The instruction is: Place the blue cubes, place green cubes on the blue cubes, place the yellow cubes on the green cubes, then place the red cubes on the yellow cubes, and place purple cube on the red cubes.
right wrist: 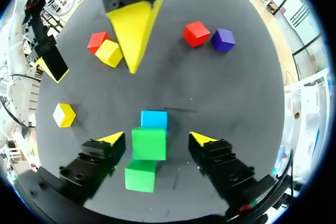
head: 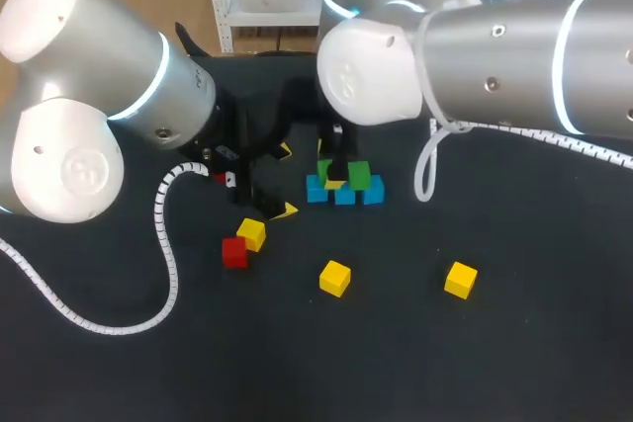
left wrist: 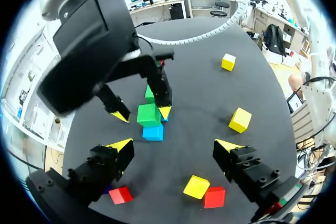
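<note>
The black table (head: 396, 363) carries eleven cubes in all. The left arm (head: 89, 96) comes in from the left and the right arm (head: 495, 56) from the right, and both reach toward the table's middle.

The right gripper (right wrist: 157, 139) hangs over the stack. Its fingers are spread, with one green cube between them and a gap showing on each side. The left gripper (left wrist: 174, 146) hangs just beside the stack with its fingers wide apart and nothing between them.

Three blue cubes (head: 344, 195) stand slightly apart in a row at the middle. Two green cubes (right wrist: 149, 142) sit on that row.

There are three yellow cubes (head: 334, 277). One touches a red cube near the left gripper, and the other two lie apart toward the near edge.

There are two red cubes (left wrist: 214, 197). The second lies under the left gripper's far side, and the single purple cube (right wrist: 223, 39) sits just beside it.
</note>
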Motion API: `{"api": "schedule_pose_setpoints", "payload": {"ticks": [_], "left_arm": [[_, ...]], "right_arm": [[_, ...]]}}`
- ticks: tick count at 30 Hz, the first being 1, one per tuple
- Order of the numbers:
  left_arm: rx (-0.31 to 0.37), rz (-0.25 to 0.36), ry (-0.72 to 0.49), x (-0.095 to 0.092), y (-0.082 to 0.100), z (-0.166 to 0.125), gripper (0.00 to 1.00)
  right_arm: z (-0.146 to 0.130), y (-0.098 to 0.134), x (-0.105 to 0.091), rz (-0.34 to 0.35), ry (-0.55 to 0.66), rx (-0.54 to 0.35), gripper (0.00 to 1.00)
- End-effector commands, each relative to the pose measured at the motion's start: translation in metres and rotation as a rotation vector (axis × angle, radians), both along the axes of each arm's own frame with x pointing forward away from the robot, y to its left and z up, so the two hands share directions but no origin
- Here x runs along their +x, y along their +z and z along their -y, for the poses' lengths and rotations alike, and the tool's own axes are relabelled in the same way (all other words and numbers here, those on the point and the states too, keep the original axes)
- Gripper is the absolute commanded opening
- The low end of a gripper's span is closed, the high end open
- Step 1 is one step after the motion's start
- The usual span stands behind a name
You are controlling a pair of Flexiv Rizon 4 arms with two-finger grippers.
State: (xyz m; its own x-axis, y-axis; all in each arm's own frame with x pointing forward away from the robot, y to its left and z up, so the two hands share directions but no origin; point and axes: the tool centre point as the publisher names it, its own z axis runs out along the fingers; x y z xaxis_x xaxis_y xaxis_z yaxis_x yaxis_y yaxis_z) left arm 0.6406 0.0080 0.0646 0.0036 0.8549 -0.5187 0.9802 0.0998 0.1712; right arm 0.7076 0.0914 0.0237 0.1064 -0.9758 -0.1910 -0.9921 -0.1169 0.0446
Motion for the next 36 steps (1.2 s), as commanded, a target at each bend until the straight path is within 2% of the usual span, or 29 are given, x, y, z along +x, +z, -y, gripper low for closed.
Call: {"api": "schedule_pose_setpoints", "payload": {"ticks": [1,6,9,11,15,18,21,24,36], "left_arm": [[-0.005,0.001,-0.004,0.000,-0.001,-0.002,1.00],[-0.005,0.001,-0.004,0.000,-0.001,-0.002,1.00],[-0.005,0.001,-0.004,0.000,-0.001,-0.002,1.00],[-0.005,0.001,-0.004,0.000,-0.001,-0.002,1.00],[-0.005,0.001,-0.004,0.000,-0.001,-0.002,1.00],[-0.005,0.001,-0.004,0.000,-0.001,-0.002,1.00],[-0.005,0.001,-0.004,0.000,-0.001,-0.002,1.00],[-0.005,0.001,-0.004,0.000,-0.001,-0.002,1.00],[-0.005,0.001,-0.004,0.000,-0.001,-0.002,1.00]], "right_arm": [[0.012,0.009,0.002,0.018,-0.023,0.025,1.00],[0.032,0.026,0.010,0.054,-0.060,0.047,1.00],[0.053,0.039,0.010,0.078,-0.092,0.046,1.00],[0.071,0.049,0.008,0.108,-0.126,0.042,1.00],[0.092,0.058,-0.002,0.109,-0.147,0.016,1.00],[0.091,0.050,-0.005,0.091,-0.093,-0.012,1.00],[0.084,0.042,-0.005,0.075,-0.072,0.003,1.00],[0.076,0.034,0.000,0.040,-0.050,0.005,1.00],[0.052,0.015,0.011,-0.004,-0.006,-0.006,1.00]]}}
